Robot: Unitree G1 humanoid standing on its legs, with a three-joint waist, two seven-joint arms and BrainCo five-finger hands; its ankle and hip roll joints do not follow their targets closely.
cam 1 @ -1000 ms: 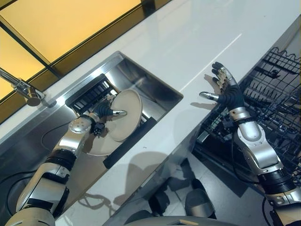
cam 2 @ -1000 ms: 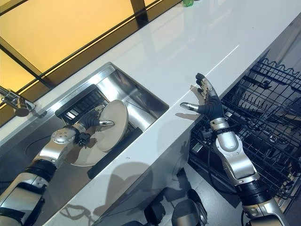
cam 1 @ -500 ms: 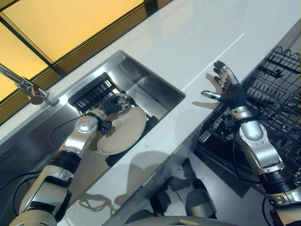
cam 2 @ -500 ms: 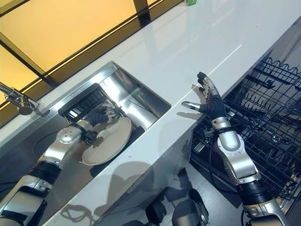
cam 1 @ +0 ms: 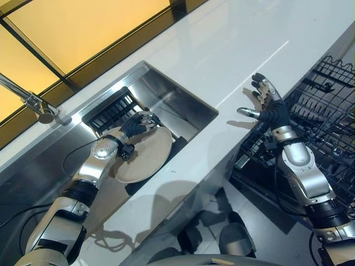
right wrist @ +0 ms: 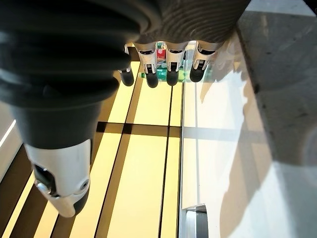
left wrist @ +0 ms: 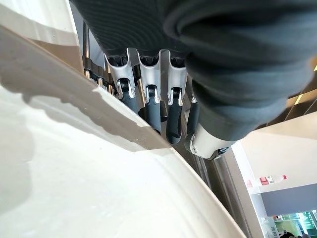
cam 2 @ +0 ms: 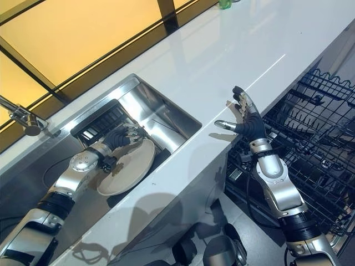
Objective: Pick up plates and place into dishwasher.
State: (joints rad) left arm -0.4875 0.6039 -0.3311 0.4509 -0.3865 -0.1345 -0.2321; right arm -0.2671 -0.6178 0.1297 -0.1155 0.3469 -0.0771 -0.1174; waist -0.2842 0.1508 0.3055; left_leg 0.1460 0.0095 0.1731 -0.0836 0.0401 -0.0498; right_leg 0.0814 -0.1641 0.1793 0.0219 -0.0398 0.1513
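Note:
A round cream plate [cam 1: 147, 155] lies tilted low in the steel sink [cam 1: 186, 102], its lower edge on a dark mat. My left hand [cam 1: 135, 125] is at the plate's far rim with its fingers [left wrist: 148, 96] curled over that edge; the plate's face [left wrist: 74, 173] shows broad and close in the left wrist view. My right hand [cam 1: 272, 111] is held up with fingers spread and straight, holding nothing, over the counter's edge beside the open dishwasher rack [cam 1: 327, 94].
A black slotted rack [cam 1: 108, 108] sits at the back of the sink. The faucet [cam 1: 33, 105] stands at the left. The white counter [cam 1: 233, 44] runs between sink and dishwasher. A small green object [cam 2: 224, 3] stands at the counter's far end.
The plate has gone from standing nearly upright in my left hand to lying low and flatter in the sink, with the hand now over its far rim. The right hand has stayed put.

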